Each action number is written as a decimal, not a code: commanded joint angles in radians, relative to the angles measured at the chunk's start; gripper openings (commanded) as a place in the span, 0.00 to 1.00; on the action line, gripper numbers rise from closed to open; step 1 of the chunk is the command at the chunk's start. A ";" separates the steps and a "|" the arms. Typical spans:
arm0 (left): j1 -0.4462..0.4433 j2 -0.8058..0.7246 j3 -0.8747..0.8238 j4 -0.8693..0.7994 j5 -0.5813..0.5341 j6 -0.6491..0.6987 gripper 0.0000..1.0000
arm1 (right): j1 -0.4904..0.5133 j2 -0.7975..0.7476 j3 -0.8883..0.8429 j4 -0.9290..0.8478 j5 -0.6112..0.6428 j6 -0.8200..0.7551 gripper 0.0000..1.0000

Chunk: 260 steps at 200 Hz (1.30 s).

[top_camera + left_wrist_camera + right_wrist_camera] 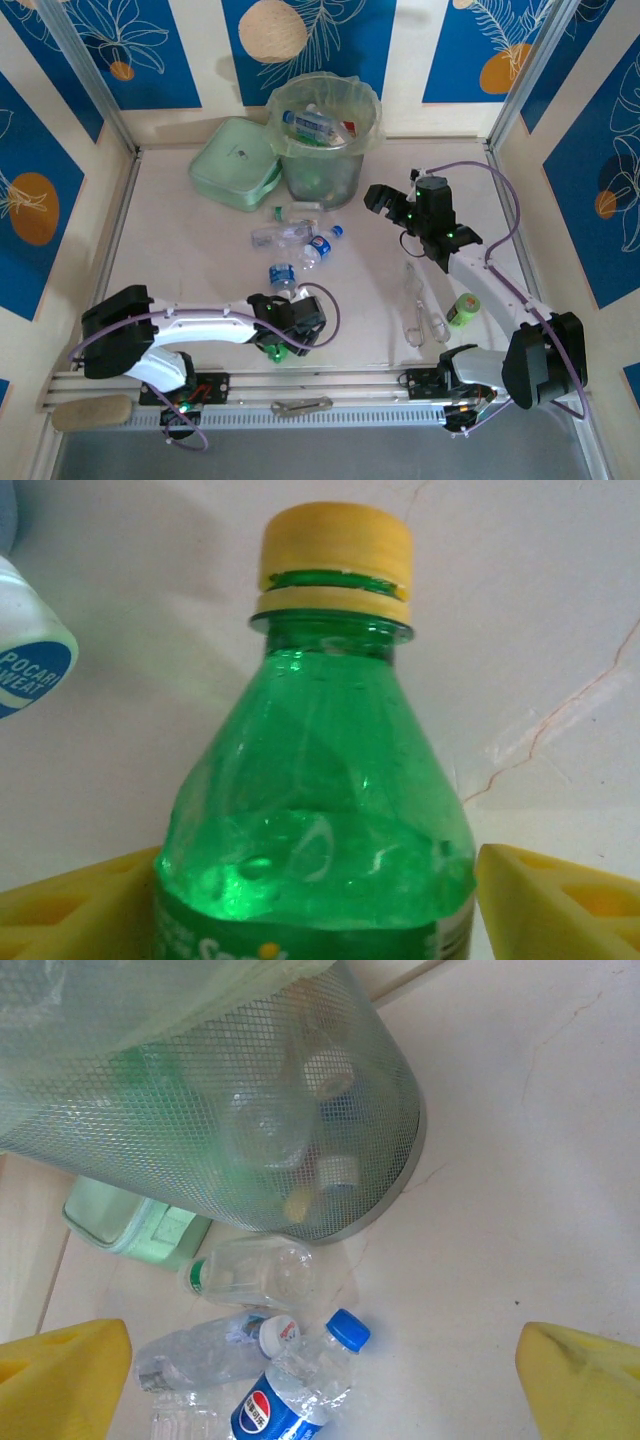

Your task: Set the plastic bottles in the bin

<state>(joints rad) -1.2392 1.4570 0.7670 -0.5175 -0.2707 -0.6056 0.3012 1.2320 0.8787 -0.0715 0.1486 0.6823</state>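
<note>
Jaws of L gripper [318,890] flank green bottle [320,770] both sides; contact unclear. R gripper [322,1355] wide, above bare table [520,1160]; clear bottles [300,1390] loose by bin [200,1100] base.

Bright, even light; crisp from above, softer up close.
From above we see the table [200,280] brightly and evenly lit, with only faint, soft-edged shadows under the left arm [200,330] and around the foot of the bin [323,130], and the picture is crisp across its middle. In the left wrist view light shines through the green bottle [315,810] and leaves small bright specks of glare on its shoulder, while the blue-labelled bottle [30,655] at the left edge is sharp enough for its cap to be read. In the right wrist view we find the bin's mesh wall fairly sharp, the clear bottles [250,1270] glinting mildly, and the pale table washed nearly to white.
</note>
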 commanded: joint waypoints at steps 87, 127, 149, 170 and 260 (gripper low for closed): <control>-0.009 -0.027 -0.038 -0.001 -0.044 0.006 0.55 | -0.008 -0.029 -0.025 0.002 -0.015 0.026 0.99; -0.008 -0.045 -0.037 0.007 -0.060 0.012 0.48 | -0.010 -0.028 -0.028 0.007 -0.014 0.033 0.99; -0.001 -0.081 -0.024 -0.002 -0.073 0.018 0.47 | -0.009 -0.025 -0.026 0.007 -0.015 0.038 0.99; 0.024 -0.139 0.013 -0.022 -0.069 0.032 0.47 | -0.010 -0.025 -0.028 0.008 -0.015 0.040 0.99; 0.310 -0.250 0.167 0.301 0.043 0.080 0.43 | -0.011 -0.022 -0.046 0.023 -0.023 0.067 0.99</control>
<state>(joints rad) -0.9806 1.2049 0.8913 -0.4038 -0.2550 -0.5426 0.2939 1.2251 0.8520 -0.0666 0.1417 0.7280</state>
